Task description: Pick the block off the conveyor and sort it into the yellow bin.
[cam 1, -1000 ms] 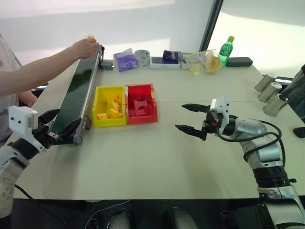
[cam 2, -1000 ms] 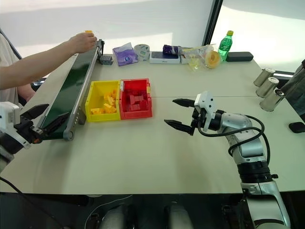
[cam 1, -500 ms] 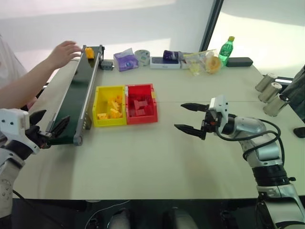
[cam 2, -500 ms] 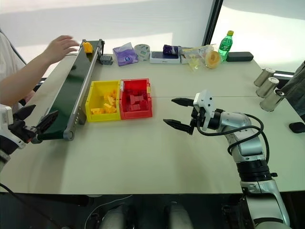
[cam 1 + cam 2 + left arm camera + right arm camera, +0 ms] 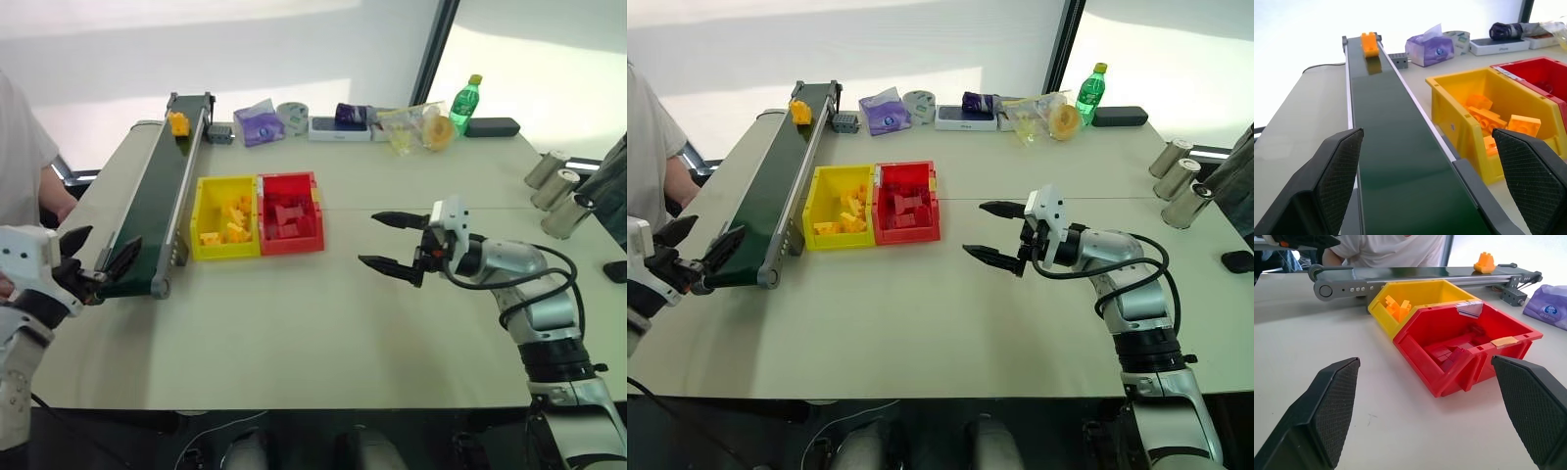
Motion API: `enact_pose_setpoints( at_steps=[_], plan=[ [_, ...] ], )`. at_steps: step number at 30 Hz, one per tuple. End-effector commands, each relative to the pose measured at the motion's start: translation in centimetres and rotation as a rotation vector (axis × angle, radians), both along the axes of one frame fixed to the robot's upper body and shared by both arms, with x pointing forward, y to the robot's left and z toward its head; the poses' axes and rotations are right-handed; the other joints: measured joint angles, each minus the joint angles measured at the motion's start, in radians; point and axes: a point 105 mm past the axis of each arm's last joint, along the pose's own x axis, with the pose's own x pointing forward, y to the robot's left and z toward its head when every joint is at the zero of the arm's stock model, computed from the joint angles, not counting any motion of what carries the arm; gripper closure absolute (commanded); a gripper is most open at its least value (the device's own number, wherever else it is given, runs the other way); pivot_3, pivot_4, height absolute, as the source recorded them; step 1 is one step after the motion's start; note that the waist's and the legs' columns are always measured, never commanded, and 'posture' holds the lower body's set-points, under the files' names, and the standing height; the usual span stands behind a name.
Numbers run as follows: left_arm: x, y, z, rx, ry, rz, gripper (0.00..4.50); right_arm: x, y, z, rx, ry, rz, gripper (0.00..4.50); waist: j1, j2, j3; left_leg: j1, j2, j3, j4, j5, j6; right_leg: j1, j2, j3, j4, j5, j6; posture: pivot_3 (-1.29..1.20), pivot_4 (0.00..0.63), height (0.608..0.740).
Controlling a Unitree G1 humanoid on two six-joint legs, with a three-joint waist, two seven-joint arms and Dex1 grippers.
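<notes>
One block [image 5: 179,123] at far end of conveyor [image 5: 157,201], upright, studs up, no clear long axis | step: waiting for pickup, nothing held | left gripper [image 5: 95,262] jaws spread at near belt end; right gripper [image 5: 389,242] spread over table | next: likely catch block near left gripper, carry to yellow bin [image 5: 201,206]

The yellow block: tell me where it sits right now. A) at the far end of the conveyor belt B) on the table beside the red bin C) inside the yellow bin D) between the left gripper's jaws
A: the yellow block rests on the conveyor at its far end, well away from the left gripper, whose jaws stand open and empty at the near end.
</notes>
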Motion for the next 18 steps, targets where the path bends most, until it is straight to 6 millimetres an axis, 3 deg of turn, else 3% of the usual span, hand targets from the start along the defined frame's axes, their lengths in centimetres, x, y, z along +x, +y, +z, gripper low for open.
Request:
enact_pose_setpoints(
  at_steps=[1, 10, 18],
  plan=[
    [-1.4, 0.2, 1.5, 0.017, -0.086, 0.069, 0.06, -0.5, 0.0, 0.9, 0.020, -0.036, 0.004, 0.00, 0.000, 0.000, 0.000, 0.000, 0.000, 0.000, 0.000, 0.000, 0.000, 0.000, 0.000, 0.000, 0.000, 0.000, 0.000, 0.00, 0.150, 0.740],
    [-4.4, 0.8, -1.4, 0.000, -0.072, 0.259, 0.06, -0.6, -0.3, 0.6, 0.036, -0.027, -0.006, 0.00, 0.000, 0.000, 0.000, 0.000, 0.000, 0.000, 0.000, 0.000, 0.001, 0.000, 0.000, 0.000, 0.000, 0.000, 0.000, 0.00, 0.150, 0.740],
    [-4.0, -0.4, -2.1, -0.047, -0.067, 0.243, 0.06, -0.4, -0.2, 0.6, 0.035, -0.031, -0.001, 0.00, 0.002, 0.000, 0.000, 0.000, 0.000, -0.001, 0.001, -0.002, 0.004, 0.002, 0.000, 0.000, 0.000, 0.000, 0.000, 0.00, 0.150, 0.740]
  ],
)
